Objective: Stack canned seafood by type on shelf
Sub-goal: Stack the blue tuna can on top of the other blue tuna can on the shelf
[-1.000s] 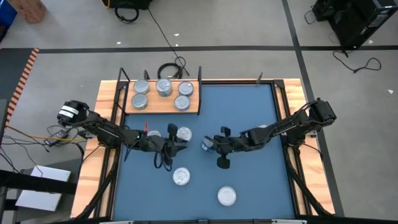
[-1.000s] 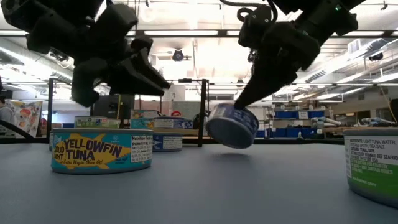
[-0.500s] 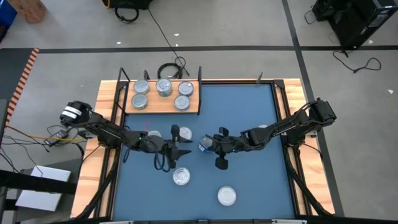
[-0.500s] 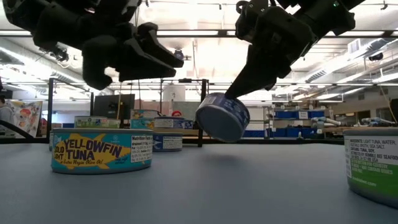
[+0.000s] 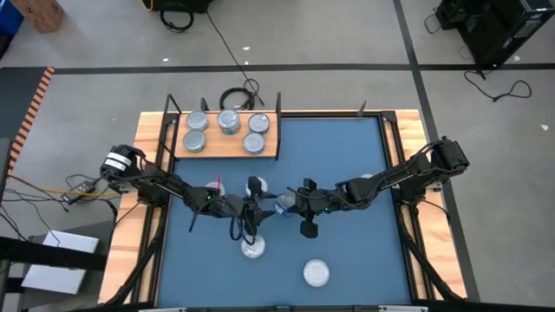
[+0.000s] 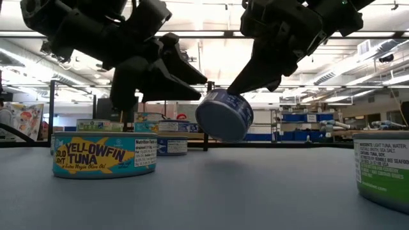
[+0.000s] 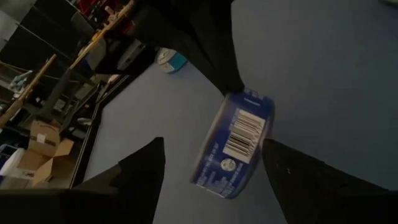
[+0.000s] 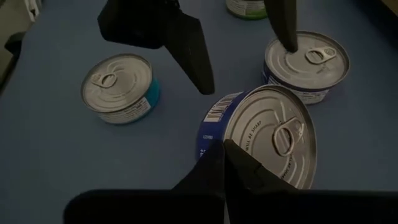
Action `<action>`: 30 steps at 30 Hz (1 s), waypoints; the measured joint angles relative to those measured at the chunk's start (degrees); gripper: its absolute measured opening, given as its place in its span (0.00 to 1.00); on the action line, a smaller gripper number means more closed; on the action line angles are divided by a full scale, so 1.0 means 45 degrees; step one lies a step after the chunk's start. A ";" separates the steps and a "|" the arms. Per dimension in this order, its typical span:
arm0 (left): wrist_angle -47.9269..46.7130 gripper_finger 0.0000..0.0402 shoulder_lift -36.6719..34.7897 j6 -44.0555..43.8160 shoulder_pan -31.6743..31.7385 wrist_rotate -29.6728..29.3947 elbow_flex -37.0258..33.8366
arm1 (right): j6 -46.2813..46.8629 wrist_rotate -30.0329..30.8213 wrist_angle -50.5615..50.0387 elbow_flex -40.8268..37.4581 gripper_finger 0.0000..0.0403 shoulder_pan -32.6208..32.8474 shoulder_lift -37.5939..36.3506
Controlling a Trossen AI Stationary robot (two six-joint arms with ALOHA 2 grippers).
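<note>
- Blue mat (image 5: pixel 347 156) covers the table top; both arms meet over its middle.
- Shelf (image 5: pixel 227 149), a light wooden board with thin black posts, lies at the mat's far left edge and carries five tins (image 5: pixel 197 121) lying flat, lids up.
- Right arm reaches in from the right side; right gripper (image 5: pixel 289 202) is clamped on the rim of a blue-labelled tin (image 6: pixel 223 115), fingers together on the lid edge (right wrist view shows the pinch beside the pull-tab). Tin is clear of the mat and tilted, barcode side toward the left arm.
- Left arm comes in from the left; left gripper (image 5: pixel 257 206) has its fingers (image 7: pixel 140 171) spread wide, one on each side of the held tin, not pressing it as far as the left wrist view shows.
- Yellowfin tuna tin (image 6: pixel 104 154) sits flat on the mat, near side in the low view, under the left arm.
- Teal-sided tin (image 8: pixel 117 88) rests flat on the mat beside the grippers, lid up.
- Two further tins stand apart on the near half of the mat: one (image 5: pixel 252 249) just under the left gripper, one (image 5: pixel 316 273) nearer the front edge.
- A green-labelled tin (image 6: pixel 383 169) is cut off at the low view's edge.
</note>
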 joint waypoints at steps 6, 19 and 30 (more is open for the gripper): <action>-0.0074 0.67 0.0001 0.0001 0.0005 0.0044 0.0000 | -0.0004 -0.0324 0.0275 0.0000 0.00 0.0000 0.0000; -0.0259 0.67 -0.0003 0.0293 0.0005 0.0457 0.0000 | -0.0101 -0.0617 0.0822 0.0000 0.00 -0.0005 0.0000; -0.0266 0.67 0.0147 -0.0047 0.0010 0.0971 0.0000 | -0.0196 -0.0439 0.0823 0.0000 0.00 -0.0039 0.0000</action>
